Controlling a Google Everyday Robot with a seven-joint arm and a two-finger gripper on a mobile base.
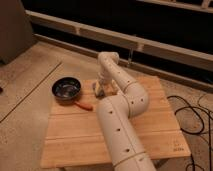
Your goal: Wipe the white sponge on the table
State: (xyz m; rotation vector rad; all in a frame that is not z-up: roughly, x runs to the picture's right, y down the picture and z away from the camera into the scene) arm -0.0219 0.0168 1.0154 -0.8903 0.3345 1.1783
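The table (150, 130) is a square top of light wooden planks. My white arm reaches across its middle, bends at the far edge and comes down to the gripper (100, 90), low over the table's far-left part, just right of the pan. A small pale shape at the gripper's tip may be the white sponge (97, 91); I cannot tell it apart from the gripper. The black bar is hidden behind the arm.
A dark round pan (66, 89) with an orange handle (85, 105) sits on the table's far-left corner, close to the gripper. Black cables (192, 112) lie on the floor to the right. A low wall (150, 47) runs behind the table.
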